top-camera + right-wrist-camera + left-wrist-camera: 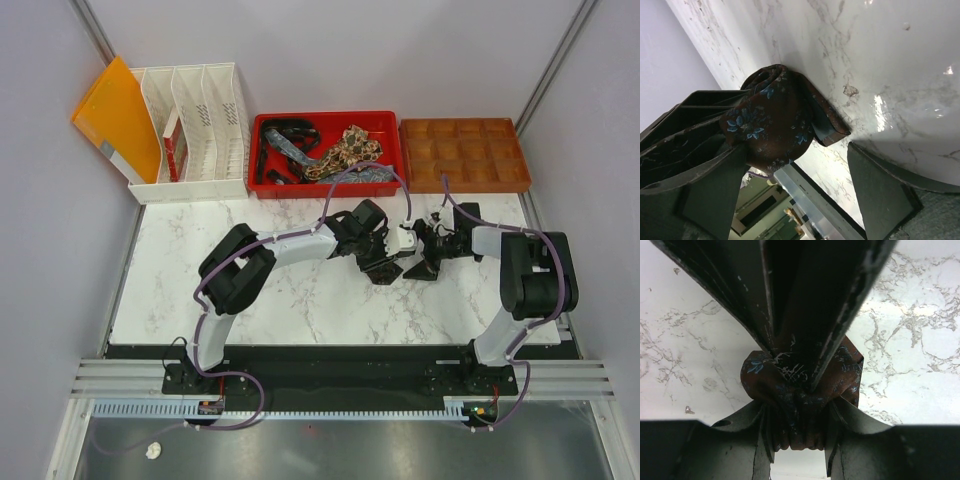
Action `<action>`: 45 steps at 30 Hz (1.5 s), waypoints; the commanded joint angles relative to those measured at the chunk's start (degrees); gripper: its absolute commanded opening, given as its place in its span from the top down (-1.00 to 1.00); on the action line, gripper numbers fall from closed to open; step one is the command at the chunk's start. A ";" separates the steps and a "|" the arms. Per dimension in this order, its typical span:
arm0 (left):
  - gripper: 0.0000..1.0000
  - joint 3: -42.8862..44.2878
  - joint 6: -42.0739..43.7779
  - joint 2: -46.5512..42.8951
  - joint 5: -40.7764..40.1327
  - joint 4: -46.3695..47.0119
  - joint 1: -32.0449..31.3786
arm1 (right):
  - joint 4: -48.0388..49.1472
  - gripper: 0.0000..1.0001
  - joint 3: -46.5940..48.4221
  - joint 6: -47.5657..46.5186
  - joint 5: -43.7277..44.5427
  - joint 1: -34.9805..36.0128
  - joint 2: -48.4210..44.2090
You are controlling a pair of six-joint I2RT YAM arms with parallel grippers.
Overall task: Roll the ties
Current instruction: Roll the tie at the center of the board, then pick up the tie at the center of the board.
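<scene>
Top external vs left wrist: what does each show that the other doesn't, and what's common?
Only top external: the red plastic tray of loose ties, the white slotted file rack and the brown compartmented tray along the far edge. Only left wrist: the rolled dark brown fabric tie with blue flowers, pinched in the left gripper; from above the roll cannot be made out. Both: the white marble tabletop and the left gripper.
</scene>
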 commanded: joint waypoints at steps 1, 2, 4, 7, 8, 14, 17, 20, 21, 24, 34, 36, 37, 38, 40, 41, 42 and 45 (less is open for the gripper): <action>0.65 -2.86 -0.65 4.84 -2.48 -6.12 -1.47 | 7.73 -0.85 -2.97 -1.78 1.60 -1.13 -2.62; 0.65 -2.86 -0.65 4.84 -2.39 -6.12 -1.47 | 7.21 -0.87 -3.23 -2.65 1.16 -1.40 -3.06; 0.65 -2.95 -0.56 4.93 -2.22 -6.12 -1.47 | 5.98 -0.96 -3.23 -3.89 2.47 -1.49 -3.50; 0.66 -3.04 -0.83 4.84 -1.87 -6.03 -1.47 | 5.97 -0.96 -3.58 -4.16 4.05 -1.22 -2.01; 0.66 -3.04 -0.83 4.93 -2.04 -6.12 -1.47 | 6.32 -0.96 -3.85 -4.24 4.32 -0.96 -1.31; 0.66 -3.04 -0.65 4.84 -1.69 -6.03 -1.47 | 14.22 -0.97 -6.74 1.90 5.20 0.18 1.94; 0.66 -3.12 -0.65 4.93 -1.69 -6.12 -1.56 | 18.97 -0.96 -8.23 4.63 4.50 0.18 2.47; 0.67 -3.39 -0.56 4.93 -1.69 -6.03 -1.56 | 22.23 -0.96 -9.12 5.24 3.97 0.18 2.74; 0.67 -3.47 -0.56 4.93 -1.69 -6.12 -1.64 | 22.32 -0.96 -9.21 5.33 3.79 0.18 2.82; 0.67 -3.47 -0.48 4.76 -2.21 -6.20 -1.65 | 19.52 -0.96 -7.98 1.66 1.95 -0.16 1.34; 0.68 -3.48 -1.00 5.02 -1.60 -6.20 -1.65 | 16.34 -0.96 -7.63 -2.75 3.26 2.53 2.20; 0.67 -3.48 -0.74 5.11 -1.78 -6.20 -1.65 | 18.53 -0.96 -7.54 -1.52 3.35 3.26 2.91; 0.68 -3.56 -0.74 5.02 -1.78 -6.12 -1.73 | 18.98 -0.91 -7.45 -1.00 3.35 3.43 3.52; 0.67 -3.56 -0.65 5.19 -1.78 -6.12 -1.65 | 18.98 -0.87 -7.36 -0.47 3.27 3.52 3.62; 0.68 -3.56 -0.56 5.19 -1.78 -6.12 -1.65 | 21.17 -0.75 -7.19 0.41 2.56 3.61 3.97; 0.68 -3.48 -0.65 5.19 -1.78 -6.12 -1.65 | 21.61 -0.70 -7.19 0.85 2.39 3.61 3.79; 0.68 -3.39 -0.65 5.19 -1.69 -6.20 -1.65 | 21.62 -0.63 -7.10 0.85 2.39 3.70 3.71; 0.68 -2.95 -0.83 5.46 -1.69 -6.20 -1.65 | 21.36 -0.21 -7.10 0.50 2.65 3.87 2.04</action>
